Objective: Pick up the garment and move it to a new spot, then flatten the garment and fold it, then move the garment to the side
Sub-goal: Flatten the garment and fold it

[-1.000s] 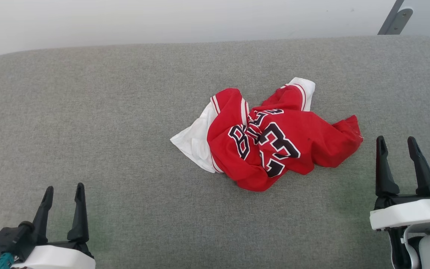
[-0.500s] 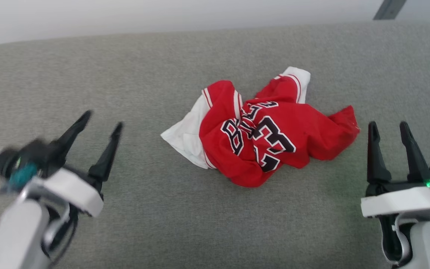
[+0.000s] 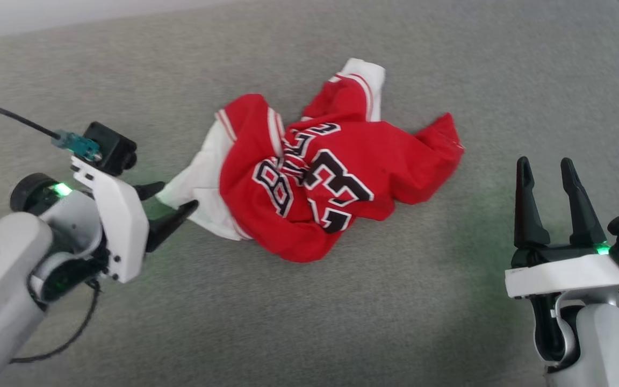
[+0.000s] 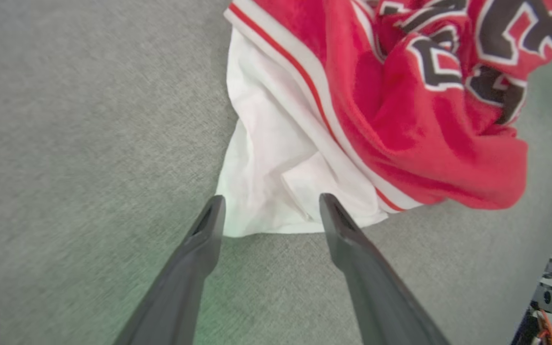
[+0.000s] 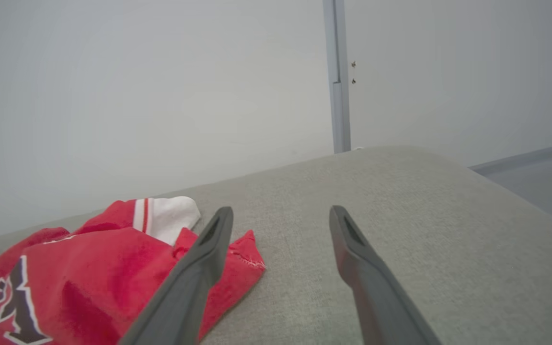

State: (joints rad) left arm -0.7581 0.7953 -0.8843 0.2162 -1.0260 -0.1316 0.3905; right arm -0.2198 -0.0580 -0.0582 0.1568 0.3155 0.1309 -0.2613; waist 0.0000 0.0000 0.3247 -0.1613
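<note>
**Left pincer poised at a white sleeve, ready for the first pick-up**

A red jersey, the garment (image 3: pixel 336 177), lies crumpled in a loose heap near the middle of a grey fabric-covered worktop (image 3: pixel 288 322). Black lettering with white outlines shows among the folds.

The left pincer (image 3: pixel 179 196) is low over the worktop with its fingers apart. In the left wrist view, the edge of the white sleeve (image 4: pixel 276 167) lies just between the two fingertips. Nothing is gripped yet. The right pincer (image 3: pixel 544 160) stands to the right of the heap, fingers apart and empty, near a red corner of cloth (image 3: pixel 449 134).

The step in hand looks like the first pick-up. To do it well, the left pincer probably needs to push a little further in, so more than the bare sleeve edge sits between the fingers before they close. The lower finger should slide under the cloth without dragging on the worktop's weave. A grip on one sleeve would likely let the heap hang and unroll, so the lift should go high enough to clear the worktop. The red corner looks like a fair second hold for the right pincer.
</note>
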